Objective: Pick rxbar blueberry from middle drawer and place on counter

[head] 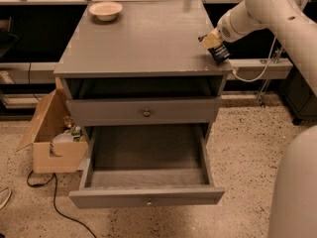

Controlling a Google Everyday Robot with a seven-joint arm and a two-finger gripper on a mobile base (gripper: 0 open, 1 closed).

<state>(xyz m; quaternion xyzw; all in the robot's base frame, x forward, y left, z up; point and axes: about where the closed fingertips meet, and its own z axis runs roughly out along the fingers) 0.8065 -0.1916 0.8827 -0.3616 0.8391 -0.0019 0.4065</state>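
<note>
My gripper (213, 42) hangs over the right edge of the counter (143, 38), at the end of the white arm (262, 9). It is opening to let go of the rxbar blueberry (219, 52), a dark navy bar that hangs below the fingers, its lower end at or just past the counter's right rim. The middle drawer (146, 162) stands pulled out below, its plain grey inside bare. Its front with the tiny pale knob (148, 201) faces me.
A cream bowl (105, 10) sits at the counter's back left. The upper drawer front with a brass knob (146, 113) is closed. An open cardboard box (52, 138) with clutter stands on the floor at left, with a black cable (59, 212) beside it.
</note>
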